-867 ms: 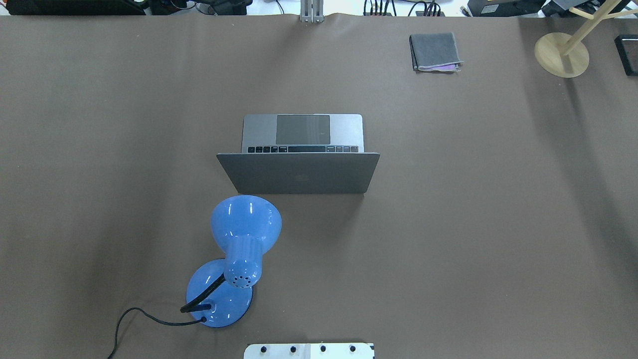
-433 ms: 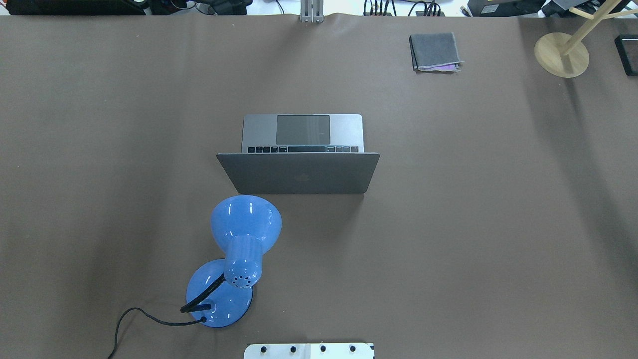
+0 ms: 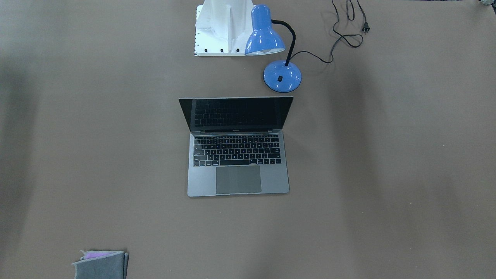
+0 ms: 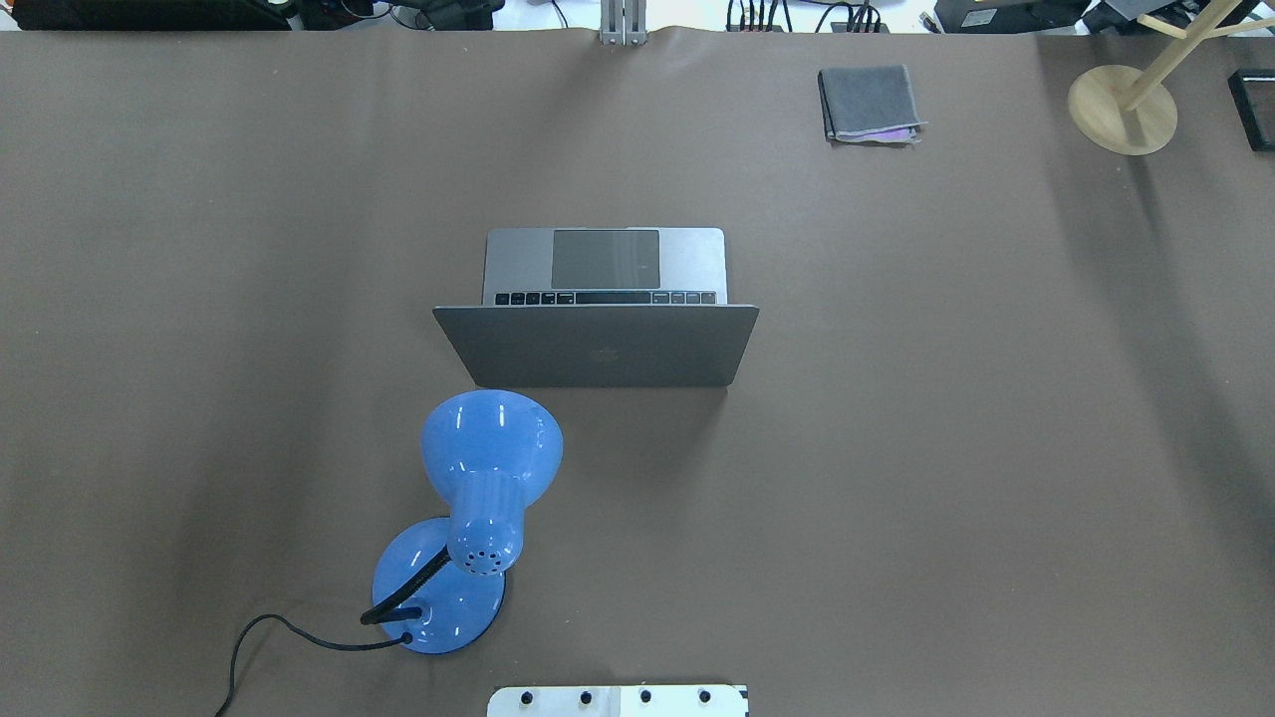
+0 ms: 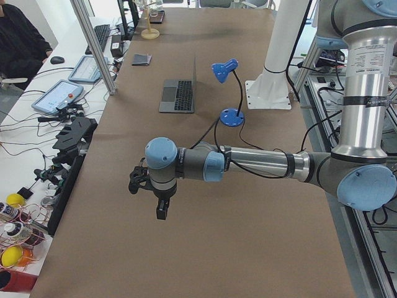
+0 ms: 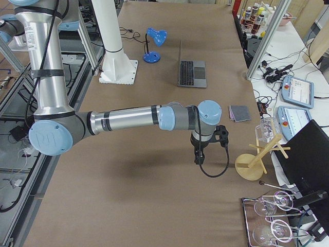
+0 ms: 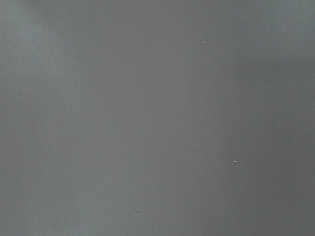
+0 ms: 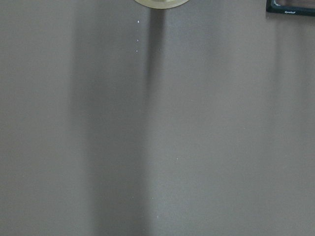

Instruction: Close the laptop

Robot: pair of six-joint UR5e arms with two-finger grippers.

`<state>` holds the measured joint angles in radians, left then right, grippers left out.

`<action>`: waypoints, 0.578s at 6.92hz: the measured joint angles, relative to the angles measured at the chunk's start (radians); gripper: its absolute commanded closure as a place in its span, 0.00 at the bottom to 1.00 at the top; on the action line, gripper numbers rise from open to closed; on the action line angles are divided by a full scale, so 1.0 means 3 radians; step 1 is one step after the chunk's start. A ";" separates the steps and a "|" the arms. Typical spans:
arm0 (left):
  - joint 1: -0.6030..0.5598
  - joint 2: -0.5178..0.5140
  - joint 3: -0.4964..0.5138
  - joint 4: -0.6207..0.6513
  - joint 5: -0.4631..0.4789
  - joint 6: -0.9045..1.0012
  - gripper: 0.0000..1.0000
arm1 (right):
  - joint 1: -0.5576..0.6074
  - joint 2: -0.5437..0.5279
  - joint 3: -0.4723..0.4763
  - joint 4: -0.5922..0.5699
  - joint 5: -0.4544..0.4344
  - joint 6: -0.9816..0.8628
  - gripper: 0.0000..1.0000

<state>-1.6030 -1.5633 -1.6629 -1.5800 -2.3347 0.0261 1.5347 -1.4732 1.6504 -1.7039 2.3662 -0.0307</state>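
The grey laptop [image 4: 598, 299] stands open at the middle of the table, its lid [image 4: 596, 347] upright toward the robot and its dark screen [image 3: 235, 113] facing away. It also shows in the exterior left view [image 5: 179, 95] and the exterior right view [image 6: 192, 72]. My left gripper [image 5: 161, 211] hangs over bare table far from the laptop, at the table's left end. My right gripper [image 6: 198, 157] hangs over bare table at the right end. Both show only in the side views, so I cannot tell whether they are open or shut.
A blue desk lamp [image 4: 478, 498] stands just on the robot's side of the laptop's left corner, its cord [image 3: 341, 35] trailing off. A folded grey cloth [image 4: 869, 103] lies far right. A wooden stand [image 4: 1123, 108] and a black object [image 4: 1253, 108] sit at the far right corner.
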 measured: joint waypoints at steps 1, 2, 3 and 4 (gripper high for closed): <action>0.0000 -0.0004 0.0004 0.0000 0.0001 0.0001 0.02 | 0.0000 0.0001 0.0008 0.0002 0.0001 0.0000 0.00; 0.0000 -0.0005 0.0007 0.0000 0.0003 0.0003 0.02 | 0.0001 0.0006 0.0014 0.0002 0.0008 0.0000 0.00; 0.0000 -0.0005 0.0004 0.0000 0.0004 0.0003 0.02 | 0.0004 0.0016 0.0023 0.0001 0.0019 0.0001 0.00; 0.0000 -0.0005 -0.0003 0.0000 0.0005 0.0002 0.02 | 0.0006 0.0025 0.0045 0.0001 0.0023 0.0003 0.00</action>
<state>-1.6030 -1.5649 -1.6639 -1.5800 -2.3332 0.0266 1.5364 -1.4657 1.6638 -1.7038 2.3731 -0.0300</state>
